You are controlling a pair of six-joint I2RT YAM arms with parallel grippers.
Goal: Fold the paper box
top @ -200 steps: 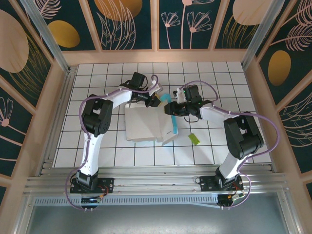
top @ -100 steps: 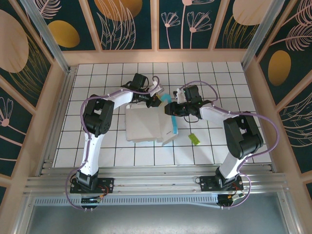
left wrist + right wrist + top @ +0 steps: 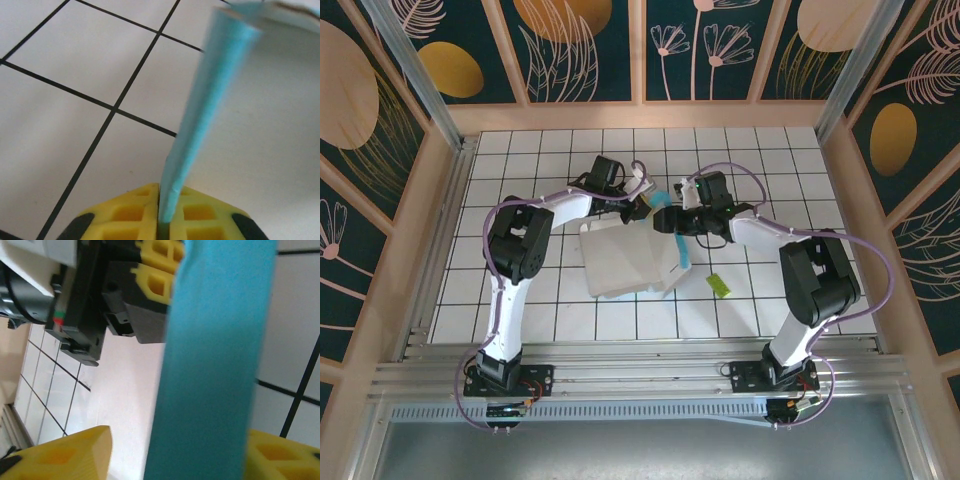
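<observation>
The paper box (image 3: 625, 258) lies as a creased white sheet on the tiles, with a teal flap (image 3: 683, 252) raised along its right side. My left gripper (image 3: 646, 207) is at the sheet's far right corner. In the left wrist view its yellow fingers (image 3: 130, 215) are shut on the thin edge of a teal flap (image 3: 210, 85) that stands up from the sheet. My right gripper (image 3: 663, 220) faces it from the right. Its jaws (image 3: 175, 450) stand open around a broad teal flap (image 3: 215, 365), with a clear gap at the left finger (image 3: 65, 455).
A small yellow-green slip (image 3: 718, 285) lies on the tiles right of the sheet. The left gripper's black body (image 3: 100, 300) sits very close in front of the right wrist camera. Wooden walls enclose the tiled table (image 3: 520, 160).
The right gripper has opened around the teal flap. The left gripper has closed on the flap's edge. The sheet has shifted slightly right and turned a little.
</observation>
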